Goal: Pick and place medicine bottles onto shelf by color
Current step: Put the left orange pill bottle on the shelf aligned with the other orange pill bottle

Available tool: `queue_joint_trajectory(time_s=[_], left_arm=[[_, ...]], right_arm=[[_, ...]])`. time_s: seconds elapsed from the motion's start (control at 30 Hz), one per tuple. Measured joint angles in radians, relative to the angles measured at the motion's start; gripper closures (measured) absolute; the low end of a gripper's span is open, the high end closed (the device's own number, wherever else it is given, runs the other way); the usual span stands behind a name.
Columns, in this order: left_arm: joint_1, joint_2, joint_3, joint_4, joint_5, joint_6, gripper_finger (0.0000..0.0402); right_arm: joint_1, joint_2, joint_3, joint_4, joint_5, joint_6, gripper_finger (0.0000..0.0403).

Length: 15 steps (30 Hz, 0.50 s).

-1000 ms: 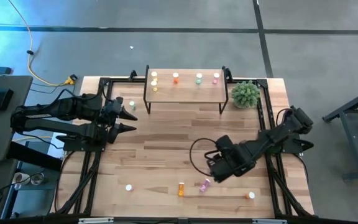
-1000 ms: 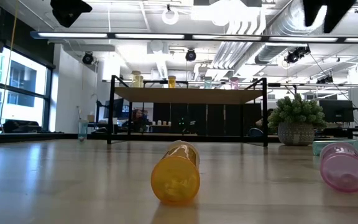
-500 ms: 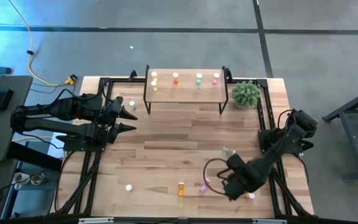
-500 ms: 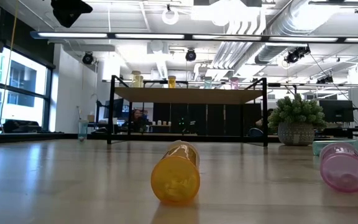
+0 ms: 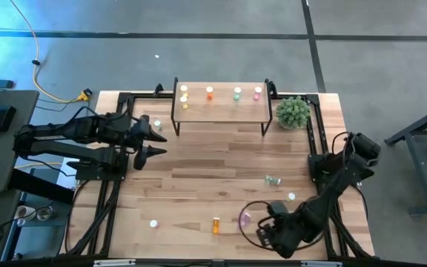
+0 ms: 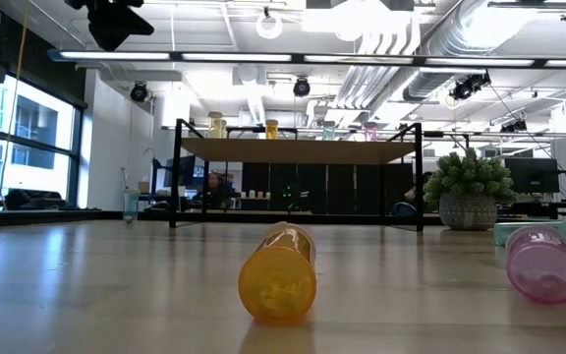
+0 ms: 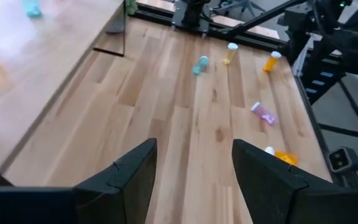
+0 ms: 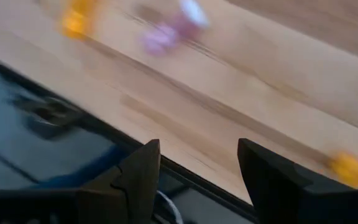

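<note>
Right claw (image 8: 194,180): mine, half open, empty, over the surface (image 5: 221,159) edge, near the pink bottle (image 5: 244,219).
Pink bottle: blurred in my wrist view.
Left claw (image 7: 191,177): half open, empty, far from that bottle.

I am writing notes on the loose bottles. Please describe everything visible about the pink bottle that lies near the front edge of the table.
The pink bottle is a small translucent pink cylinder with a white cap, apparently plastic. It lies on its side on the wooden table, near the front edge and to the right of an orange bottle that also lies down. In the low view its round end faces the camera. Nothing grips it: the right gripper hovers close beside it, open.
</note>
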Motion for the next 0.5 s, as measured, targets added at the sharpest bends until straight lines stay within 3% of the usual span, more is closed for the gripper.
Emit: queue_joint_trajectory(time_s=[0.3,0.5], left_arm=[[0.0,0.007,0.0,-0.001,0.067,-0.021,0.0202],[0.0,0.007,0.0,-0.022,0.067,-0.021,0.0202]], right_arm=[[-0.171,0.002,0.0,0.307,0.123,-0.289,0.0197],[-0.243,0.016,0.0,0.458,0.135,-0.382,0.0197]])
